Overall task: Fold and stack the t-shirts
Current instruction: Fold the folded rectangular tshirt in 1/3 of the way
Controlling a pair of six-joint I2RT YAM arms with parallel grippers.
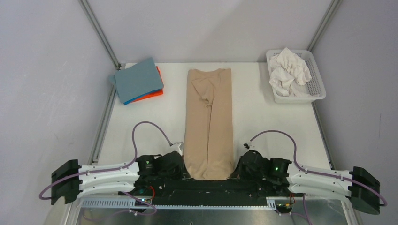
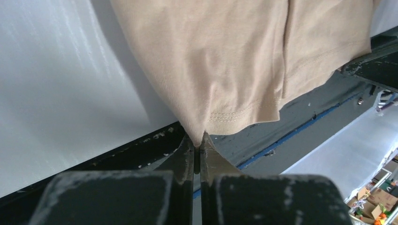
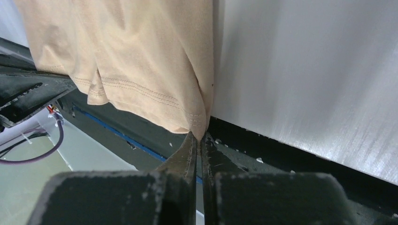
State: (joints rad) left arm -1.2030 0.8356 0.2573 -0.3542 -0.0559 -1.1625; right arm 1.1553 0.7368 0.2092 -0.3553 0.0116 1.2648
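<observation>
White basket [image 1: 321, 90] holds a white t-shirt [image 1: 288, 70]; left fingers [image 2: 185, 158] and right fingers [image 3: 187, 154] pinch the tan t-shirt [image 1: 210, 122].

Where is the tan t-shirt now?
In the top view, the tan t-shirt lies along the centre of the table, between the folded stack far left and the white basket far right.

**Both arms are held low, grippers pinched shut**

The white-and-black left arm [image 1: 108, 176] and the white-and-black right arm [image 1: 319, 178] are laid nearly flat, with their wrists turned inward toward each other. The black left gripper [image 2: 201, 140] is shown with its jaws pressed together on one hem corner of the tan-beige cotton t-shirt [image 2: 225, 56]. The black right gripper [image 3: 199, 137] is clamped in the same way on the opposite hem corner.
</observation>
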